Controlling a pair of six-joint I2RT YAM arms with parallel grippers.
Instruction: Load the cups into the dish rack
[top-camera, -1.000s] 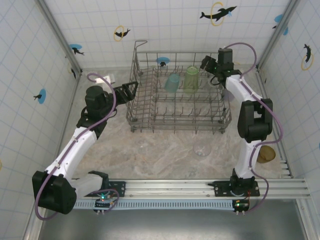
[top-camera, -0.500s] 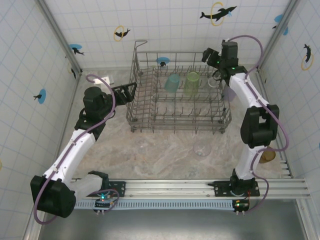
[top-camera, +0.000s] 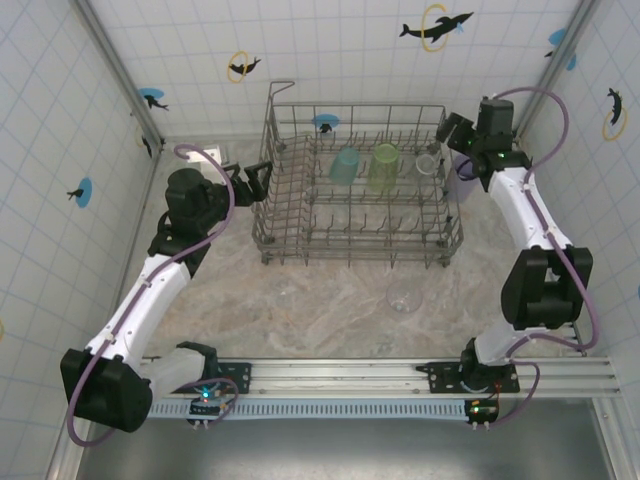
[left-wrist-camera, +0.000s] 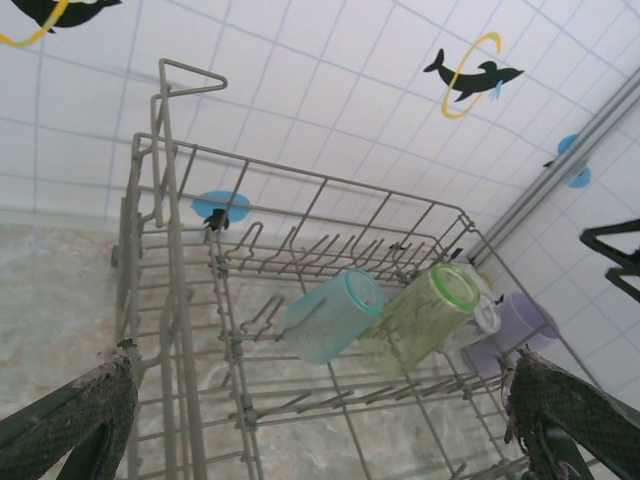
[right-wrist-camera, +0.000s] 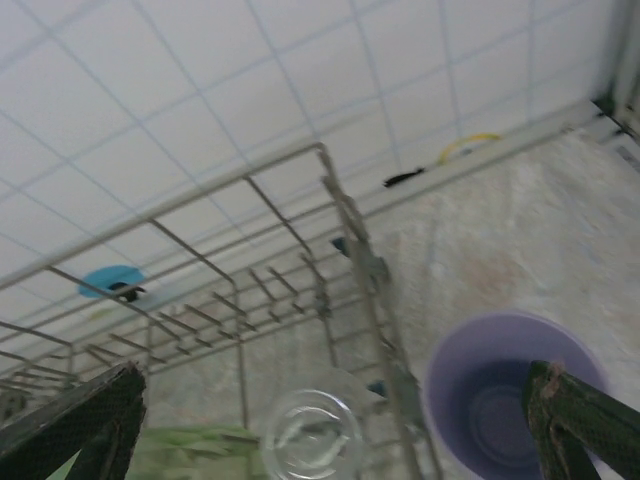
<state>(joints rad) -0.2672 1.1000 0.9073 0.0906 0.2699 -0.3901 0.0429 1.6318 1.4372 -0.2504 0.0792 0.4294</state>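
Swung rightward over the last second: right gripper (top-camera: 456, 132), jaws spread wide and empty, now past the far right corner of the dish rack (top-camera: 352, 104). Below it, lavender cup (right-wrist-camera: 490, 395) upright on the tabletop (top-camera: 330, 290), just outside the wire wall. Left gripper (top-camera: 260, 180) open, barely shifted at the rack's left side. Teal cup (top-camera: 344, 166), lime cup (top-camera: 383, 166) and clear cup (top-camera: 427, 165) unmoved inside. Amber cup now covered by the right arm.

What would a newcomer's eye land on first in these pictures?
The big grey wire dish rack at the far middle of the table, with a teal cup and a lime green cup lying tilted side by side inside it. Next, the lavender cup standing upright on the table just outside the rack's right end, the right gripper above it with jaws open.
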